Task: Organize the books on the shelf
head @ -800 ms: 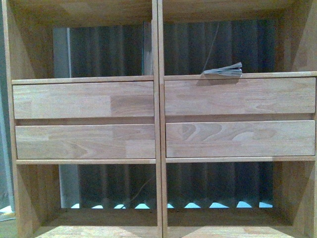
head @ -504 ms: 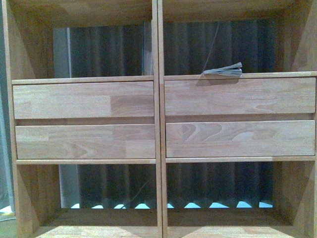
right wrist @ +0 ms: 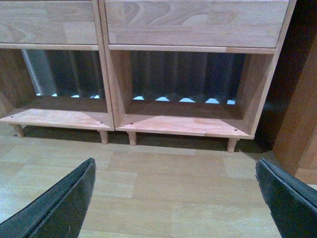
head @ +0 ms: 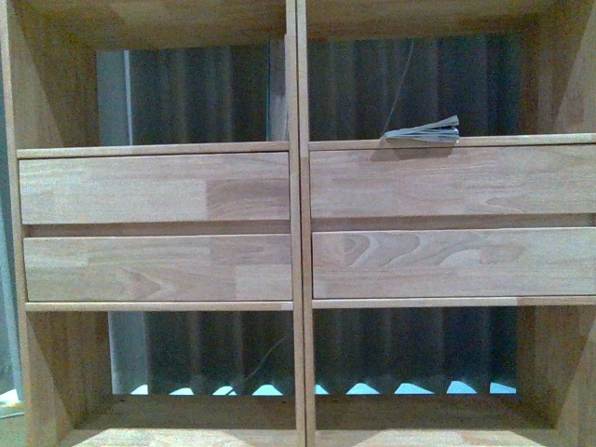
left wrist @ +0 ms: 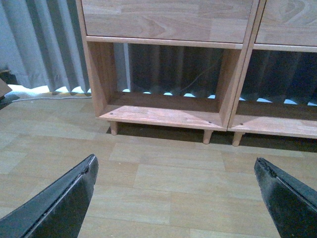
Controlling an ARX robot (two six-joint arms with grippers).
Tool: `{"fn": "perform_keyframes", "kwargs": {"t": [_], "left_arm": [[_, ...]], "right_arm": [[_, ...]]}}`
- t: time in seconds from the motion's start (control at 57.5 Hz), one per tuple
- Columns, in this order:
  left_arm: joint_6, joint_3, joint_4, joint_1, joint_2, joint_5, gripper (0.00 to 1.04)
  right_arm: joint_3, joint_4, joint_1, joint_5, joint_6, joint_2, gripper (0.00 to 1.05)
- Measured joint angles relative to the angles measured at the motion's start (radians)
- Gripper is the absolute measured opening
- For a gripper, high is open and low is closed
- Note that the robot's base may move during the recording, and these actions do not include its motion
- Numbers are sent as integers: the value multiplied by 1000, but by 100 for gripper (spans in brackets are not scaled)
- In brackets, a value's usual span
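Note:
The light-wood shelf [head: 298, 186] fills the front view, with a central divider, open cubbies above and below and flat drawer fronts [head: 452, 182]. A thin pale paperback [head: 424, 133] lies flat on the ledge of the upper right cubby, its pages fanned. The teal book stands upright in the upper left cubby, against the central divider. My left gripper [left wrist: 176, 171] is open and empty, low over the wood floor facing the shelf's lower left cubby [left wrist: 163, 74]. My right gripper [right wrist: 176, 171] is open and empty, low over the floor facing the lower right cubby [right wrist: 188, 79].
Grey curtains [left wrist: 44, 44] hang behind and left of the shelf. A cable [left wrist: 29, 97] lies on the floor at the left. A darker wood panel [right wrist: 302, 114] stands right of the shelf. The shelf rests on short legs [right wrist: 132, 139].
The front view has shifted slightly, so the shelf looks a little larger in the picture. The paperback has not moved on its ledge.

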Motion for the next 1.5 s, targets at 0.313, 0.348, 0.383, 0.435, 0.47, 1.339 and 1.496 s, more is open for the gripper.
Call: {"fn": "perform_keyframes", "kwargs": {"t": [0.313,0.348,0.383,0.435,0.47,1.339,1.496], "left_arm": [[0,0,0,0,0,0,97],[0,0,0,0,0,0,97],[0,0,0,0,0,0,97],[0,0,0,0,0,0,97],[0,0,0,0,0,0,97],[0,0,0,0,0,0,97],[0,0,0,0,0,1,97]], "right_arm": [[0,0,0,0,0,0,98],[0,0,0,0,0,0,98],[0,0,0,0,0,0,98],[0,0,0,0,0,0,98],[0,0,0,0,0,0,98],[0,0,0,0,0,0,98],[0,0,0,0,0,0,98]]}}
